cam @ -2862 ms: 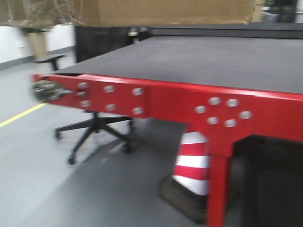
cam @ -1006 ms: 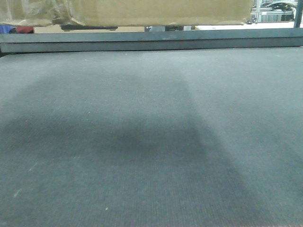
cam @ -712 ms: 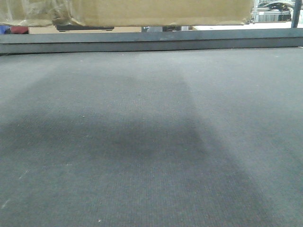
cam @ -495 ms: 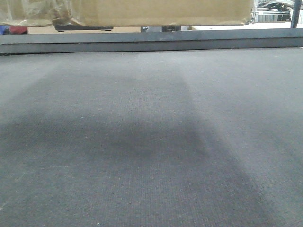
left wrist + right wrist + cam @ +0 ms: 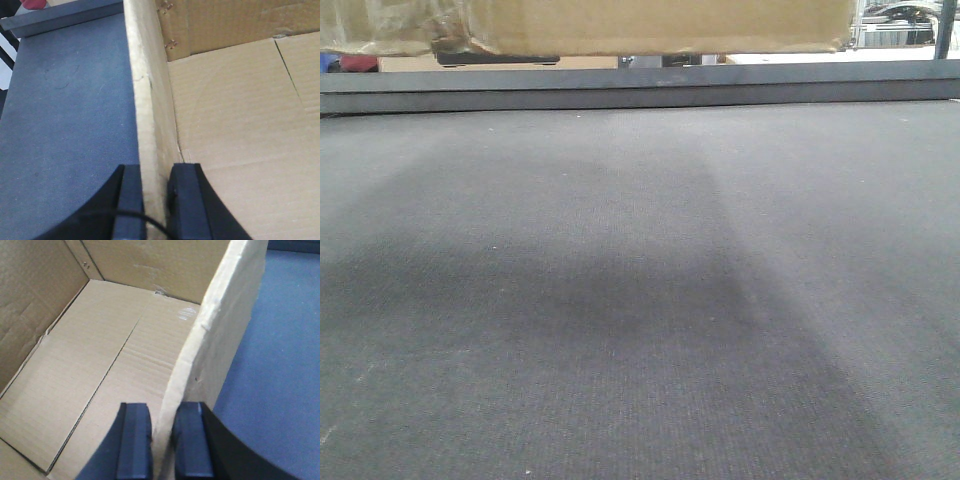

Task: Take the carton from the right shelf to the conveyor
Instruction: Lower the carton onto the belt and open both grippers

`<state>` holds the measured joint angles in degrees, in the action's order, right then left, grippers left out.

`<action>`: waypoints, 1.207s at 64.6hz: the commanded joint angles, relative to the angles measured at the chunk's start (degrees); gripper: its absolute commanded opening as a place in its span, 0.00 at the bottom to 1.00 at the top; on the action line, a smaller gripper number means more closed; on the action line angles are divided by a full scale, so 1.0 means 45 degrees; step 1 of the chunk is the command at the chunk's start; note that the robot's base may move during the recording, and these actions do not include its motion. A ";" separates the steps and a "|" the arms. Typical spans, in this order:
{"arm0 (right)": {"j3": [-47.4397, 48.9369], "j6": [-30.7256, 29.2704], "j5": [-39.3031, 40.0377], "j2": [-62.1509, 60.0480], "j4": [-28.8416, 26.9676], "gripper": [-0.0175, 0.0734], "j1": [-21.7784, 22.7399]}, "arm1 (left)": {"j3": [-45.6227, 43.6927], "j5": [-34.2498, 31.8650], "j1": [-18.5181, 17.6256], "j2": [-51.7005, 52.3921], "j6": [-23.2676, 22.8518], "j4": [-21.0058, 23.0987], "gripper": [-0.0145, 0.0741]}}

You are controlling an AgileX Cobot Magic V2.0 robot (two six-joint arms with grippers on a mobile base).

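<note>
The carton is an open brown cardboard box. Its lower edge (image 5: 660,28) shows at the top of the front view, held above the conveyor belt (image 5: 640,300), with crinkled clear tape at its left end. In the left wrist view my left gripper (image 5: 156,200) is shut on the carton's left wall (image 5: 147,100), one finger outside, one inside. In the right wrist view my right gripper (image 5: 162,445) is shut on the carton's right wall (image 5: 220,330) the same way. The dark belt (image 5: 65,125) lies below on both sides (image 5: 280,355). The right shelf is out of view.
A grey rail (image 5: 640,85) runs along the belt's far edge. Behind it are a black slab (image 5: 495,59) and a metal frame (image 5: 900,25) at the far right. A red and a blue thing (image 5: 9,55) show behind the rail's left end.
The view closed in from the conveyor's red frame to right over the belt, then held still for the last half second. The carton stays at the top of the view.
</note>
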<state>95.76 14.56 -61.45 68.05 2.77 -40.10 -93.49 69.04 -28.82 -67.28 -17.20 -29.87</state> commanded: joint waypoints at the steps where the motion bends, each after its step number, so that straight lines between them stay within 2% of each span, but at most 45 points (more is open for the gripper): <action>1: 0.0047 -0.0341 0.0774 -0.0263 0.0120 0.12 0.0000 | -0.0102 0.0001 0.0028 0.0052 0.0111 -0.1053 0.15; 7: 0.0047 -0.0341 0.0961 -0.0263 0.0120 0.12 0.0000 | -0.0102 -0.0346 0.0028 0.0052 0.0058 -0.0571 0.15; 14: 0.0047 -0.0341 0.1376 -0.0230 0.0311 0.12 0.0255 | -0.0102 -0.1003 0.0125 0.0031 -0.0719 0.0391 0.15; 19: 0.0163 -0.0341 0.1377 0.0012 0.0311 0.12 0.0882 | -0.0102 -0.1949 0.0377 0.0001 -0.1272 0.1443 0.15; 27: 0.0308 -0.0373 0.1430 0.0655 0.0311 0.12 0.1947 | -0.0076 -0.3369 0.0953 -0.0286 -0.1296 0.3091 0.15; 31: 0.0338 -0.0712 0.1674 0.1146 0.0311 0.12 0.2444 | 0.0050 -0.3700 0.1216 -0.0596 -0.1296 0.3506 0.15; 44: 0.0338 -0.1027 0.2349 0.3053 0.0311 0.12 0.3041 | 0.0946 -0.4158 0.1608 -0.2054 -0.1600 0.3753 0.15; 67: 0.0338 -0.1027 0.2986 0.5864 0.0344 0.14 0.3041 | 0.2699 -0.6211 0.1684 -0.3980 -0.1977 0.3021 0.15; 73: 0.0338 -0.1027 0.2986 0.6203 0.0344 0.27 0.3041 | 0.2718 -0.6239 0.1684 -0.4339 -0.1977 0.2928 0.21; 78: 0.0338 -0.1027 0.2986 0.6296 0.0344 0.47 0.3041 | 0.2718 -0.6239 0.1684 -0.4522 -0.1977 0.2928 0.33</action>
<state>96.87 10.50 -51.20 96.44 4.85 -26.29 -80.93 45.07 -20.94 -87.13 -26.19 -17.52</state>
